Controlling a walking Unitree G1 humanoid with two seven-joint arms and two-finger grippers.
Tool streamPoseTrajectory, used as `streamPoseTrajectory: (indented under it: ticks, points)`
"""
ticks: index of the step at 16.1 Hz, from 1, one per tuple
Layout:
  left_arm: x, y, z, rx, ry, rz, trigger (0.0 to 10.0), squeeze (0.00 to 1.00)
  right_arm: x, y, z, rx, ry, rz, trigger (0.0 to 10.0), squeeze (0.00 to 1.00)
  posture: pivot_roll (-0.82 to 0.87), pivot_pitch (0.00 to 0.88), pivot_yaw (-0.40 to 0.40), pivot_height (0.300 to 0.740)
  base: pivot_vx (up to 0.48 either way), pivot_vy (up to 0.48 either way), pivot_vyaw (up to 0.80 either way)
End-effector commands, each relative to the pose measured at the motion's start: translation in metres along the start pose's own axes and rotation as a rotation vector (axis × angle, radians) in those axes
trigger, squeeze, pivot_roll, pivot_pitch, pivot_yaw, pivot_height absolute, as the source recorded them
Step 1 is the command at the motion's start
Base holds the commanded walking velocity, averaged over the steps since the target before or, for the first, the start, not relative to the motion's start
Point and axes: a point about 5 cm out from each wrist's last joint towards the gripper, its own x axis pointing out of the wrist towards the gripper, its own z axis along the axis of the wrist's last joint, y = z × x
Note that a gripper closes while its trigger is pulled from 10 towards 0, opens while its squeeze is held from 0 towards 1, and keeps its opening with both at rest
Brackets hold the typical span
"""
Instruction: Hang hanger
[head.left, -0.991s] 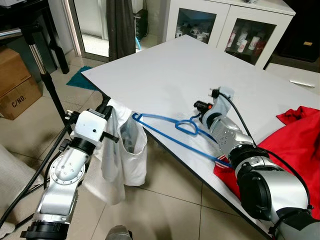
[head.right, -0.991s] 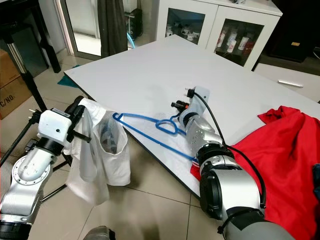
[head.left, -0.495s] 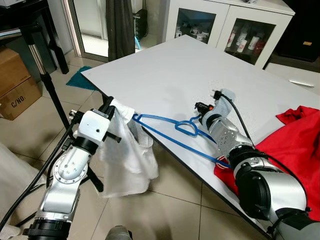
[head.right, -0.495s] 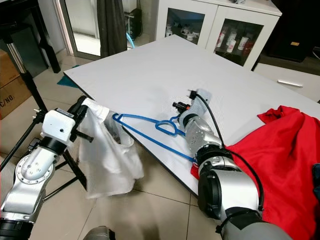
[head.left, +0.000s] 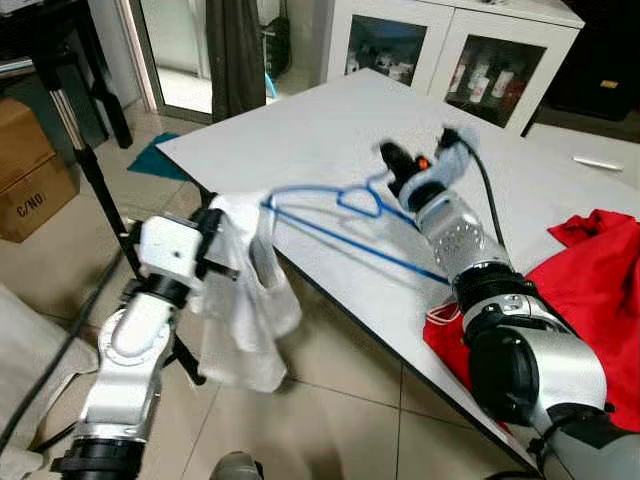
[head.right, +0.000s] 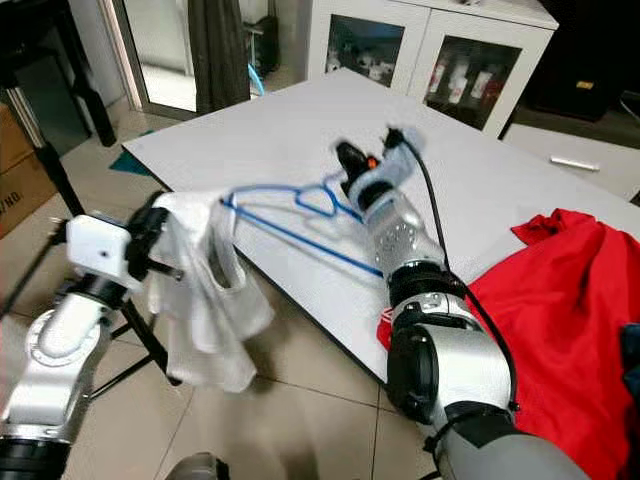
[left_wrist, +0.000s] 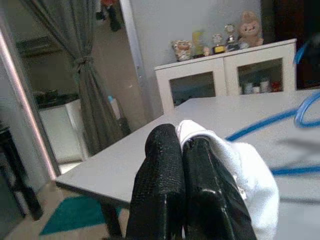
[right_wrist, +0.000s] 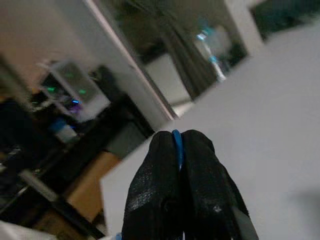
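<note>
A blue wire hanger (head.left: 330, 215) is lifted off the white table (head.left: 330, 130), and my right gripper (head.left: 392, 160) is shut on its hook end; the wire shows between the fingers (right_wrist: 176, 145) in the right wrist view. A white garment (head.left: 245, 300) hangs from the hanger's far end, past the table's near-left edge. My left gripper (left_wrist: 181, 150) is shut on the top of that white cloth (left_wrist: 235, 170), just off the table's edge.
A red garment (head.left: 590, 290) lies on the table's right side. A white cabinet (head.left: 470, 50) with glass doors stands behind. On the tiled floor at left are a tripod stand (head.left: 85, 160) and a cardboard box (head.left: 30, 180). A dark curtain (head.left: 235, 50) hangs at the back.
My right gripper has risen off the table and lifted the hanger with it. The white garment has swung and bunched closer under my left gripper.
</note>
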Motion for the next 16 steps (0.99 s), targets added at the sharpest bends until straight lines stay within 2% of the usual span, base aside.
streamPoseTrajectory:
  ticks: [1,4,5,7,8,10,12,13,16]
  points:
    - [0.004,0.017,0.005,0.032,-0.014,0.032,10.0,0.0,0.001,0.003,0.023,-0.027,-0.1,0.029,10.0,0.0,0.14,0.0,-0.073,0.74,0.0,0.0,0.0]
    - [0.016,0.048,0.014,0.12,-0.006,0.032,10.0,0.0,-0.002,-0.004,0.046,-0.074,-0.215,-0.038,10.0,0.0,0.14,0.0,-0.067,0.74,0.0,0.0,0.0]
    - [0.017,0.051,0.013,0.124,0.006,0.032,10.0,0.0,-0.002,-0.003,0.047,-0.059,-0.22,-0.026,10.0,0.0,0.14,0.0,-0.067,0.74,0.0,0.0,0.0]
    - [0.022,0.054,0.008,0.111,0.031,0.046,10.0,0.0,-0.002,0.006,0.044,-0.03,-0.195,0.094,10.0,0.0,0.14,0.0,-0.062,0.74,0.0,0.0,0.0]
    - [0.029,0.048,0.007,0.008,0.013,0.062,10.0,0.0,-0.004,0.019,0.041,-0.023,-0.191,0.233,10.0,0.0,0.12,0.0,-0.05,0.74,0.0,0.0,0.0]
    - [0.032,0.038,0.002,-0.136,0.008,0.056,10.0,0.0,-0.01,0.031,0.046,0.021,-0.253,0.366,10.0,0.0,0.12,0.0,-0.047,0.74,0.0,0.0,0.0]
    - [0.034,0.031,-0.004,-0.232,0.009,0.069,10.0,0.0,-0.013,0.035,0.063,0.069,-0.37,0.387,10.0,0.0,0.12,0.0,-0.043,0.74,0.0,0.0,0.0]
    - [0.036,0.029,-0.006,-0.264,0.007,0.077,10.0,0.0,-0.014,0.035,0.067,0.095,-0.391,0.399,10.0,0.0,0.12,0.0,-0.044,0.74,0.0,0.0,0.0]
    - [0.046,0.027,-0.006,-0.346,-0.01,0.108,10.0,0.0,-0.02,0.046,0.064,0.116,-0.359,0.522,10.0,0.0,0.12,0.0,-0.043,0.74,0.0,0.0,0.0]
